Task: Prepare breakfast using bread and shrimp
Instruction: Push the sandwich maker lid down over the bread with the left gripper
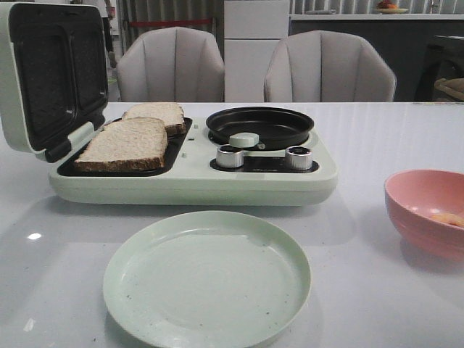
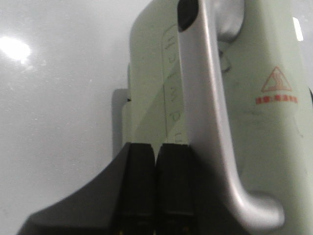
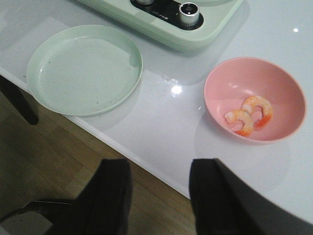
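Note:
Two slices of bread lie on the dark sandwich plate of the pale green breakfast maker [image 1: 188,185]: a near slice [image 1: 123,145] and a far slice [image 1: 156,114]. Its lid [image 1: 51,72] stands open. Two shrimp [image 3: 249,115] lie in a pink bowl [image 3: 227,83] at the table's right; in the front view one shrimp [image 1: 446,217] just shows inside the bowl [image 1: 420,206]. My left gripper [image 2: 156,147] is nearly shut, its fingers right beside the lid's silver handle [image 2: 210,122]. My right gripper [image 3: 160,169] is open and empty over the table's near edge, short of the bowl. Neither gripper shows in the front view.
An empty pale green plate [image 1: 206,279] sits in front of the breakfast maker, also seen in the right wrist view [image 3: 83,68]. A black round pan [image 1: 259,125] and two silver knobs [image 1: 299,157] occupy the maker's right half. Two chairs [image 1: 170,65] stand behind the table.

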Robot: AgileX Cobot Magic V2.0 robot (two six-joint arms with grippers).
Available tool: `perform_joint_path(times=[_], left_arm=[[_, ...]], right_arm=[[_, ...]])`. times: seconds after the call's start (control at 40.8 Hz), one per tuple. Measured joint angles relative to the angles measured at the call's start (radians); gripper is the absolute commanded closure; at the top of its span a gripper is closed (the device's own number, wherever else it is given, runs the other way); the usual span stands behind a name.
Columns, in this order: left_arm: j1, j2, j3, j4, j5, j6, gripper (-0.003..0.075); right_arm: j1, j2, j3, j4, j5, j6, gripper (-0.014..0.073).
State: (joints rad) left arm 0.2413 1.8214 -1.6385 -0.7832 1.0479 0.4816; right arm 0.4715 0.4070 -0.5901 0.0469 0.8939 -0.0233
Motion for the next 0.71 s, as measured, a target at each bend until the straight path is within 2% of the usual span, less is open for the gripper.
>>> perform_joint_path(times=[0.294,0.71], left_arm=[[-0.185,-0.183,0.179,-0.002,-0.059,0.072,0.062],[-0.58,-0.643,0.59,0.177,-0.241,0.094,0.0617]], right_arm=[[0.0,0.0,0.0,0.0,0.0,0.0,0.0195],[0.0,0.0,0.0,0.0,0.0,0.002,0.0195]])
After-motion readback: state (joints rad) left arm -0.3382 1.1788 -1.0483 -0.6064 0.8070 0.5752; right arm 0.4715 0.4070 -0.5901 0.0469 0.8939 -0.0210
